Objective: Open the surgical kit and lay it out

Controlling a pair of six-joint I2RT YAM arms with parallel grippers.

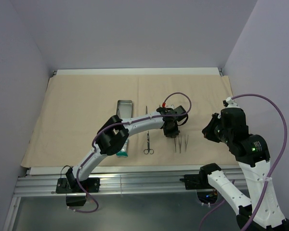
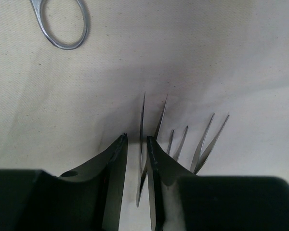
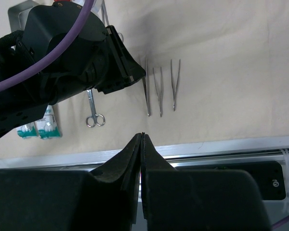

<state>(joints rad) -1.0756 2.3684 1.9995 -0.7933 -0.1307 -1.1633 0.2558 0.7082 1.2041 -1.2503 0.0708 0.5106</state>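
White arms (image 1: 139,122) with black joints trail purple cables (image 1: 260,98) (green light (image 1: 253,148) on right).

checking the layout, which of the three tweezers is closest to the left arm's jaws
The tweezers nearest the scissors: its pronged part lies between the left gripper's jaws; the other two lie beside it.

The top camera looked down from high behind the arms (image 1: 135,122) over the whole drape (image 1: 62,120), the left wrist camera sat close above the tweezers (image 2: 204,139), and the right wrist camera faced those tweezers from farther back.
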